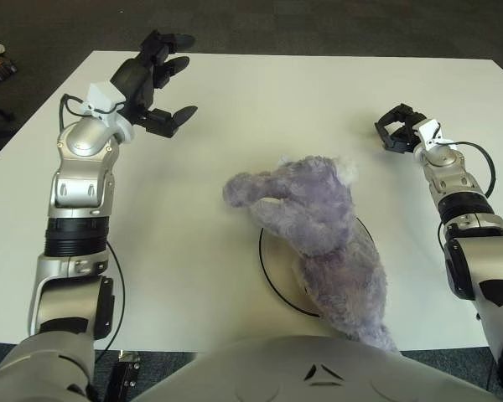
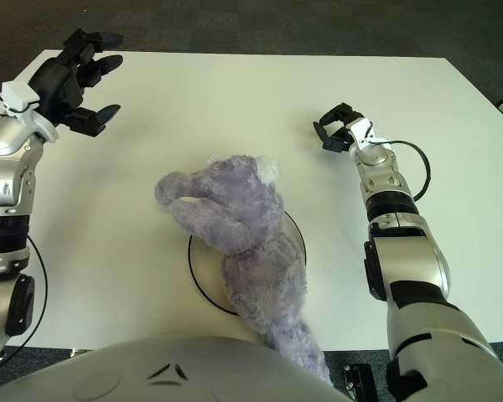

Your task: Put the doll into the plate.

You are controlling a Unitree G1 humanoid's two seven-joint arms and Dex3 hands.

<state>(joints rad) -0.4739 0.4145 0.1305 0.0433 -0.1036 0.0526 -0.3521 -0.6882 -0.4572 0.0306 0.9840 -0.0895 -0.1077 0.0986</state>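
Dark carpet floor [image 1: 335,25] round a wide white counter [image 1: 260,92]. Centre of it, toward 6 o'clock: the fluffy lilac-grey plush doll [image 1: 318,226] lying across the round white plate w/ a thin dark rim [image 1: 272,276]. Body covers most of the plate; head & one limb spill over the rim toward 10 o'clock, the tail end hangs past the rim at 5 o'clock near the counter edge. So it's on the plate but not fully inside, by my judgement.

My left hand [image 1: 151,84] is up at 10 o'clock from the doll, well apart, its fingers [image 1: 178,117] spread & grasping nothing. My right hand [image 1: 400,128] shows at 2 o'clock, well apart too, its fingers curled in, nothing in them.

Handling, my guess: light, soft, squashy, floppy limbs, not fragile, fur gives decent grip. It'll sag & drape if taken by an end. Best hold prob. round the thick torse mid-body, or pinch the overhanging head side & tuck it inward over the plate.
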